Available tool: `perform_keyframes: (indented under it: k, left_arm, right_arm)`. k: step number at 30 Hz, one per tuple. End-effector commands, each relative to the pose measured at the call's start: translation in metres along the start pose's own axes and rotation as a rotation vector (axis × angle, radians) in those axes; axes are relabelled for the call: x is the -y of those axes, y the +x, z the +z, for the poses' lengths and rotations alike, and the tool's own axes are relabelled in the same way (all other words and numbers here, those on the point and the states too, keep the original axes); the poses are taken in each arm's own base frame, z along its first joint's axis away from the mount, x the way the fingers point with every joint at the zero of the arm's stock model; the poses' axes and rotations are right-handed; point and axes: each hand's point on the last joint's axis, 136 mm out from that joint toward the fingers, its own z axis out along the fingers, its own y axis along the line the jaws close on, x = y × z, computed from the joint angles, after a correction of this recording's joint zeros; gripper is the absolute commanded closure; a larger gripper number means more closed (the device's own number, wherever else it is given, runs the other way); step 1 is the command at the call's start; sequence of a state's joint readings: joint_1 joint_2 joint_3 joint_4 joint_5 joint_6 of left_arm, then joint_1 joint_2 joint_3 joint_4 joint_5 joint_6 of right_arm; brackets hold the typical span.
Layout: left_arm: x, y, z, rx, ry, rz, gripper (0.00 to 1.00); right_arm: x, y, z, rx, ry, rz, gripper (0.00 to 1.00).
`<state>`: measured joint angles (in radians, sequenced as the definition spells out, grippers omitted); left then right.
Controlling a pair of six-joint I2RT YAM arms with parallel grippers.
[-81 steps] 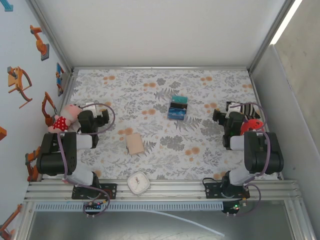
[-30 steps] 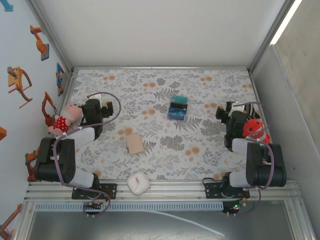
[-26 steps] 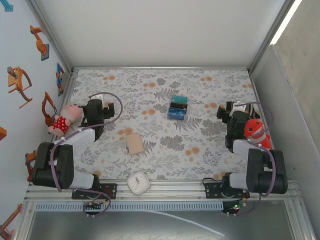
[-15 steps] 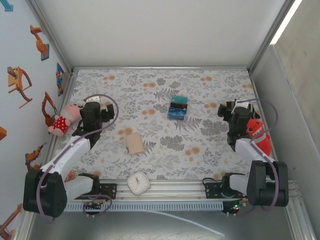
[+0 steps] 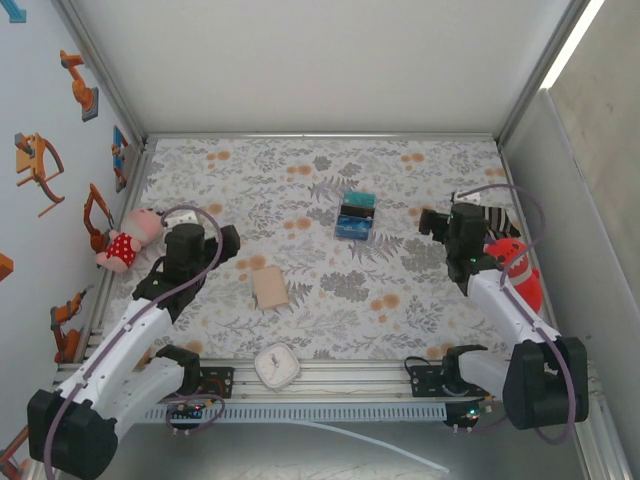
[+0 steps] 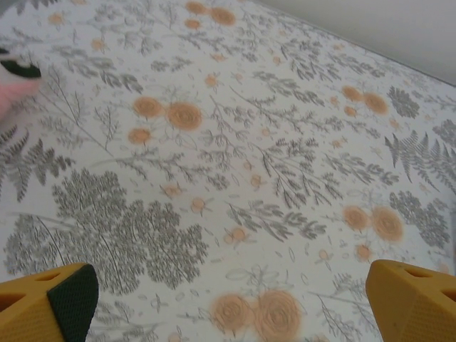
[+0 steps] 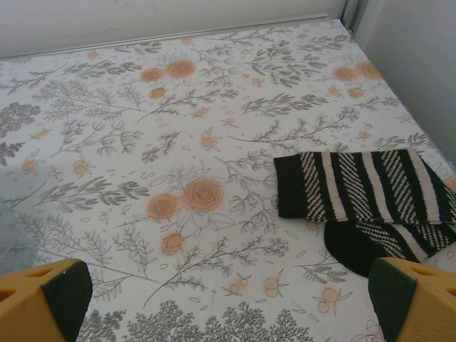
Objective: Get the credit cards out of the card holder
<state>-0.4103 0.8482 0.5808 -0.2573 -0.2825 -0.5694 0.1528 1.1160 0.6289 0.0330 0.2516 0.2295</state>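
Top external: tan card holder [image 5: 270,287], closed, flat.

L arm [image 5: 130,330] stretched fwd from its base, angled up-right, cable looped over the wrist. L gripper [image 6: 229,305] wide open, yellow fingers [image 6: 50,303] far apart, nothing btwn them. R arm [image 5: 505,305] reaches fwd, leaning left. R gripper [image 7: 228,299] wide open too, empty.

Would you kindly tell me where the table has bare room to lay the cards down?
The far strip of the table behind the block is bare, as is the patch right of the card holder. It is crowded at the left edge by the plush toy and at the right by the striped sock and red toy.
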Motion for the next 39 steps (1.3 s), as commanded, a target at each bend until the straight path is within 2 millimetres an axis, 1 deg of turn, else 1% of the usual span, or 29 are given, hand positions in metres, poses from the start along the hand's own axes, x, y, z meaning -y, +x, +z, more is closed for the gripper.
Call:
perform_keyframes:
  k: [1, 6, 10, 14, 16, 20, 24, 31, 39]
  left_arm:
    - [-0.005, 0.039, -0.007, -0.143, -0.041, -0.08, 0.03]
    - [0.015, 0.062, -0.01, -0.243, -0.053, -0.035, 0.03]
    - [0.033, 0.085, -0.008, -0.32, -0.047, 0.033, 0.03]
    - [0.035, 0.11, -0.003, -0.408, -0.064, 0.042, 0.03]
    - [0.035, 0.118, -0.001, -0.436, -0.064, 0.04, 0.03]
    - [0.037, 0.122, 0.002, -0.458, -0.067, 0.057, 0.03]
    - [0.047, 0.125, 0.009, -0.487, -0.053, 0.076, 0.03]
    - [0.054, 0.145, 0.021, -0.583, -0.071, 0.091, 0.03]
    - [0.058, 0.158, 0.025, -0.649, -0.068, 0.112, 0.03]
  right_arm:
    - [0.0, 0.002, -0.011, -0.058, 0.047, 0.011, 0.0]
    - [-0.008, 0.006, -0.018, -0.098, 0.055, 0.014, 0.01]
    - [-0.013, 0.008, -0.021, -0.12, 0.041, 0.03, 0.0]
    - [-0.017, 0.011, -0.022, -0.135, 0.029, 0.035, 0.0]
    - [-0.018, 0.013, -0.022, -0.142, 0.027, 0.033, 0.0]
    - [-0.02, 0.013, -0.022, -0.147, 0.021, 0.034, 0.0]
    - [-0.024, 0.014, -0.021, -0.149, 0.005, 0.039, 0.0]
    - [-0.028, 0.017, -0.018, -0.158, -0.012, 0.046, 0.01]
    - [-0.031, 0.017, -0.016, -0.161, -0.026, 0.043, 0.0]
